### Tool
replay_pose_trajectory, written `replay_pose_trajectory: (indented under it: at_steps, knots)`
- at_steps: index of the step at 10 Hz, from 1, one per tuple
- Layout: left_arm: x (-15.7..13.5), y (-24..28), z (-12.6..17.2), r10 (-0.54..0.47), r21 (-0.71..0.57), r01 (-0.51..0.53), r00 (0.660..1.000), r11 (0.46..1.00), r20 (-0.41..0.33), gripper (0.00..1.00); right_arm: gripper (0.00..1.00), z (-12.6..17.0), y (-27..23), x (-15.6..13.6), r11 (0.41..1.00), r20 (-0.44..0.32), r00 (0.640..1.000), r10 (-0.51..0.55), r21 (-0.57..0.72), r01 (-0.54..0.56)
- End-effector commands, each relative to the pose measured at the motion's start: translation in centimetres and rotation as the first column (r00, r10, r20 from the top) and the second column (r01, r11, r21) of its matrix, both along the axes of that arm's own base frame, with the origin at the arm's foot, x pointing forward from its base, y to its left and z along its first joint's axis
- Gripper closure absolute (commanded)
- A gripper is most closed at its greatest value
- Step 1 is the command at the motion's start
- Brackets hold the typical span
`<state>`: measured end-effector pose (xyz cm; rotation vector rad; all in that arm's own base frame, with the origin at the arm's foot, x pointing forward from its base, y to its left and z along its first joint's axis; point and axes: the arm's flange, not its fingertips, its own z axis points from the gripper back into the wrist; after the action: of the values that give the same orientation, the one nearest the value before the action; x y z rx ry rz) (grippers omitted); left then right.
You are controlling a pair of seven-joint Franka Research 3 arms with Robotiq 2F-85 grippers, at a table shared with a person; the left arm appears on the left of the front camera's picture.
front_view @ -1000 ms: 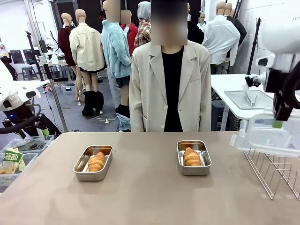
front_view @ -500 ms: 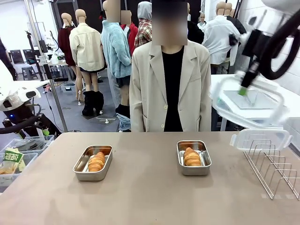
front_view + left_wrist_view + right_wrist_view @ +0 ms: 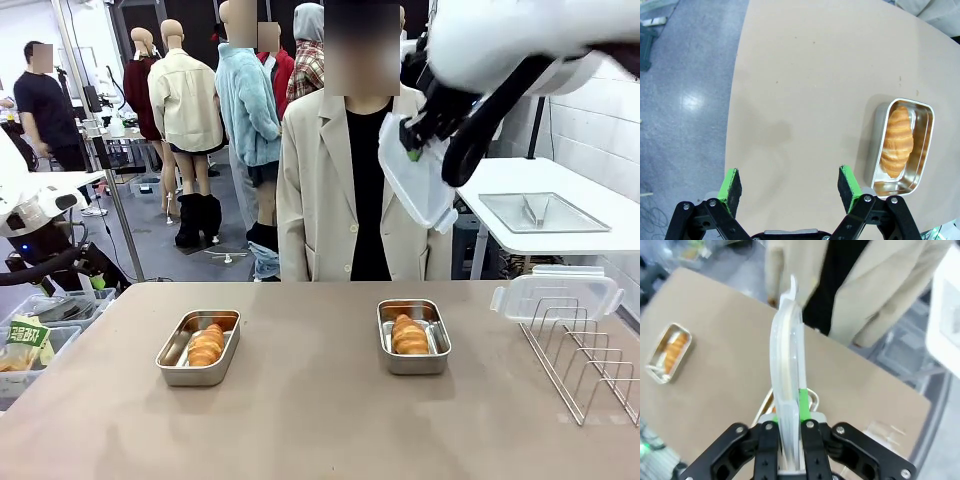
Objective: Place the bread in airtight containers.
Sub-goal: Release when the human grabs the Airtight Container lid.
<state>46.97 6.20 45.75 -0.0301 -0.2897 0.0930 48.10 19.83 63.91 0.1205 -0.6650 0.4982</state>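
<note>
I'm pinching the lid (image 3: 422, 185) by its edge in my right gripper (image 3: 414, 152), high above the right container (image 3: 413, 362), bread (image 3: 409, 335) lying inside. My left gripper (image 3: 789, 182) is hanging spread. Thin grip: the lid may pivot and seat crooked.

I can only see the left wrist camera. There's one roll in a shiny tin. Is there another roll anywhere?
Observer: Yes, a second roll lies in a second tin, further right.
Operator: Does that tin have a lid on?
Observer: Not yet. The right gripper is shut on a clear lid, held up in the air.
Operator: Is there a lid for my tin too?
Observer: Another lid rests at the wire rack on the right.
</note>
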Motion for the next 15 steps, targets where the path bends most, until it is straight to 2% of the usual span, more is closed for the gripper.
replay_pose_trajectory:
  at_steps: [1,3,4,5,6,7,10,15]
  knots:
    - [-0.2,0.2,0.2,-0.004,0.009,0.004,1.0,1.0,0.0,0.0,1.0,1.6,-1.1,-1.5,0.997,0.014,0.998,0.061,0.043,-0.061]
    - [-0.2,0.2,0.2,-0.004,0.009,0.004,1.0,1.0,0.0,0.0,1.0,1.6,-1.1,-1.5,0.997,0.014,0.998,0.061,0.043,-0.061]
    - [-0.2,0.2,0.2,-0.004,0.009,0.004,1.0,1.0,0.0,0.0,1.0,0.3,0.1,0.0,1.0,0.001,1.0,0.006,0.005,-0.006]
    - [-0.2,0.2,0.2,-0.004,0.009,0.004,1.0,1.0,0.0,0.0,1.0,-0.7,-0.6,-0.1,0.995,0.014,1.0,0.021,-0.093,-0.019]
    - [-0.2,0.2,0.2,-0.004,0.009,0.004,1.0,1.0,0.0,0.0,1.0,-1.1,-0.5,1.5,0.987,-0.001,0.999,0.045,-0.154,-0.045]
    - [-0.2,0.2,0.2,-0.004,0.009,0.004,1.0,1.0,0.0,0.0,1.0,-1.5,-0.3,3.3,0.979,0.017,0.997,0.077,-0.19,-0.073]
    - [-0.2,0.2,0.2,-0.004,0.009,0.004,1.0,1.0,0.0,0.0,1.0,-2.1,0.0,4.8,0.974,0.043,0.996,0.081,-0.215,-0.07]
    - [-0.2,0.2,0.2,-0.004,0.009,0.004,1.0,1.0,0.0,0.0,1.0,-2.8,0.1,5.5,0.965,0.027,0.995,0.092,-0.25,-0.083]
